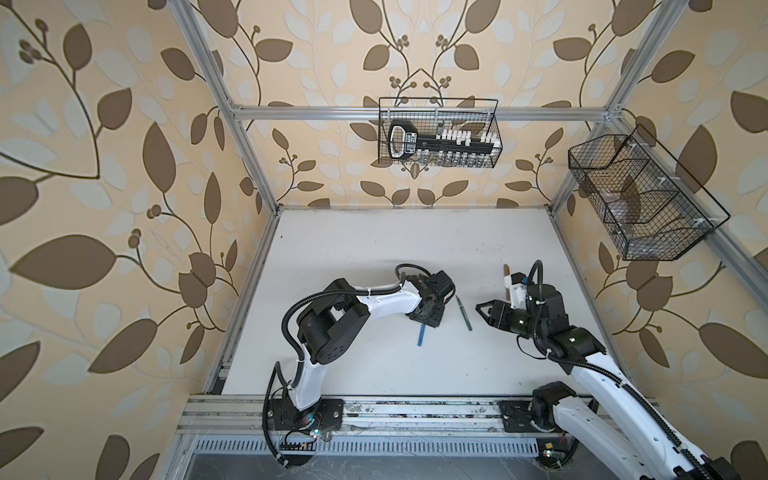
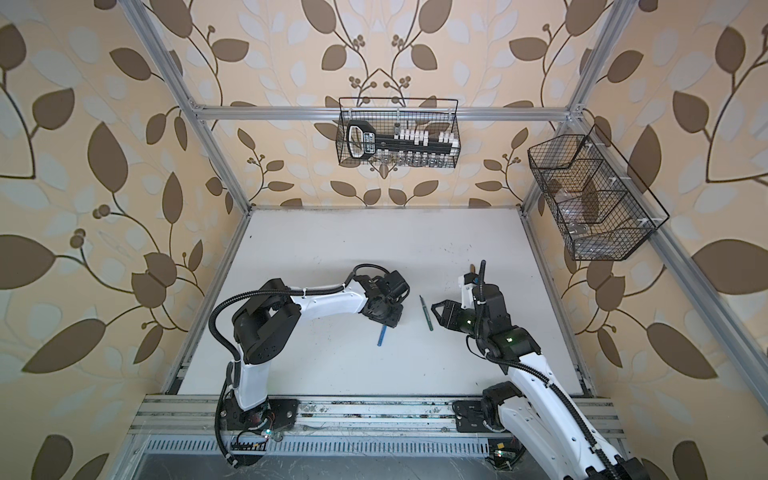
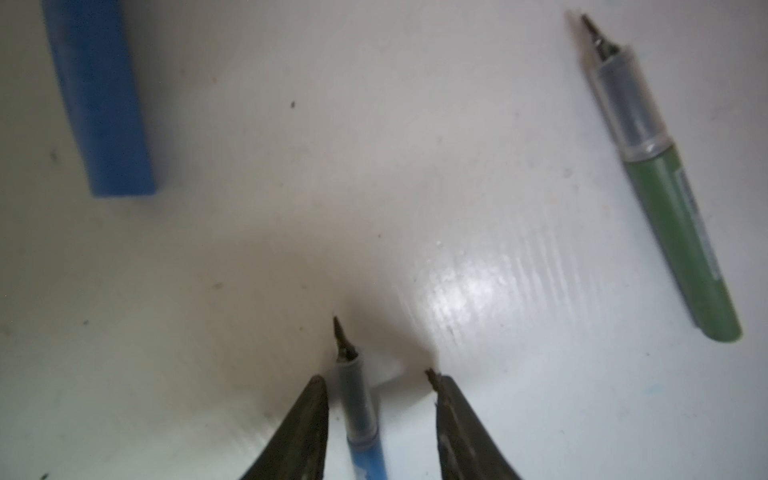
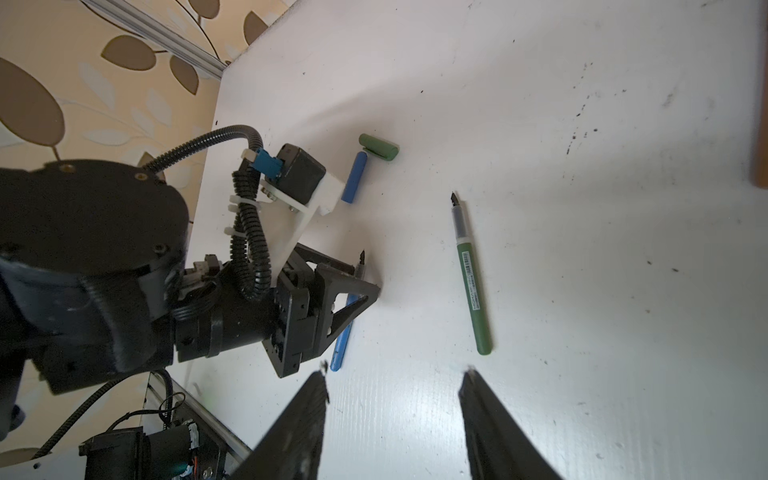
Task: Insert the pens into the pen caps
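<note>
My left gripper [image 1: 428, 322] points down at the table, open, its jaws [image 3: 376, 376] standing either side of the blue pen [image 3: 359, 415]. That pen lies flat, close to one finger and clear of the other; its barrel shows in both top views [image 1: 422, 336] [image 2: 381, 336]. The dark green pen [image 1: 464, 313] [image 4: 469, 274] lies uncapped between the two grippers. A blue cap [image 4: 354, 176] [image 3: 97, 99] and a green cap [image 4: 379, 146] lie together beyond the left wrist. My right gripper [image 1: 482, 309] [image 4: 395, 373] hovers open and empty, near the green pen's rear end.
An orange-brown pen [image 1: 507, 272] lies behind the right wrist camera, mostly hidden. Two wire baskets hang on the frame, one on the back wall [image 1: 438, 133] and one at the right [image 1: 640, 199]. The arm bases sit on the front rail [image 1: 415, 411].
</note>
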### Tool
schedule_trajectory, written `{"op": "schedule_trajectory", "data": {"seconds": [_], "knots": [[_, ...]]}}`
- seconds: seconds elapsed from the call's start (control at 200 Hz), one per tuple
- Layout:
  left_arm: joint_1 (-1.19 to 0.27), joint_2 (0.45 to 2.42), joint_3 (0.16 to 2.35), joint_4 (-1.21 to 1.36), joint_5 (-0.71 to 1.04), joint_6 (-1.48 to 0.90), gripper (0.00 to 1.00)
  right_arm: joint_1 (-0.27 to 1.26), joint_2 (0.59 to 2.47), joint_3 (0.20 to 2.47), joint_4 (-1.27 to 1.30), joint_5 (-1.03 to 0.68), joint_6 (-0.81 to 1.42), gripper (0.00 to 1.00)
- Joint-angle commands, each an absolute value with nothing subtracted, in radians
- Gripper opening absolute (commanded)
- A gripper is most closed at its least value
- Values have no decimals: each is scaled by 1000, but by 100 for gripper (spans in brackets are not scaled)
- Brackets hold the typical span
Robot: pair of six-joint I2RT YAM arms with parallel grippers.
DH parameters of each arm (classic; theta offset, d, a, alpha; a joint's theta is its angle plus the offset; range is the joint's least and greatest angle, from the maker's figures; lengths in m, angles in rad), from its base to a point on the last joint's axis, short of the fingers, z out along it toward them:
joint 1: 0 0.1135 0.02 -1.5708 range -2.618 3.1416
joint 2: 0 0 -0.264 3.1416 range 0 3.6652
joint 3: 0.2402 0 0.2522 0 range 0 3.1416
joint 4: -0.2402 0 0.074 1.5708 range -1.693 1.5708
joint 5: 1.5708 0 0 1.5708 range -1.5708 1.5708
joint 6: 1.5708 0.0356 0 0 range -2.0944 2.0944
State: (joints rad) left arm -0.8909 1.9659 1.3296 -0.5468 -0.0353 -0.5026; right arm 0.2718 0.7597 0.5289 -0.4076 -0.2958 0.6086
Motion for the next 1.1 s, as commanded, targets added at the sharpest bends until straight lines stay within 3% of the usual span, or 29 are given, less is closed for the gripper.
{"op": "schedule_trajectory", "data": {"seconds": [0.0, 0.215, 0.505, 0.811, 0.991, 1.096], "knots": [[-893, 1871, 1298, -607, -84, -650, 44, 267, 769, 520, -396, -317, 620, 53], [-909, 1822, 1156, -457, -47, -829, 45, 267, 790, 511, -363, -339, 635, 53], [-1006, 1879, 1218, -539, -81, -877, 42, 271, 795, 502, -342, -345, 649, 53], [-1016, 1846, 1173, -553, -95, -896, 41, 293, 772, 482, -331, -334, 668, 53], [-1021, 1877, 1182, -555, -87, -896, 32, 296, 766, 481, -325, -336, 673, 53], [-1029, 1885, 1189, -537, -77, -896, 19, 300, 765, 481, -329, -334, 675, 53]]}}
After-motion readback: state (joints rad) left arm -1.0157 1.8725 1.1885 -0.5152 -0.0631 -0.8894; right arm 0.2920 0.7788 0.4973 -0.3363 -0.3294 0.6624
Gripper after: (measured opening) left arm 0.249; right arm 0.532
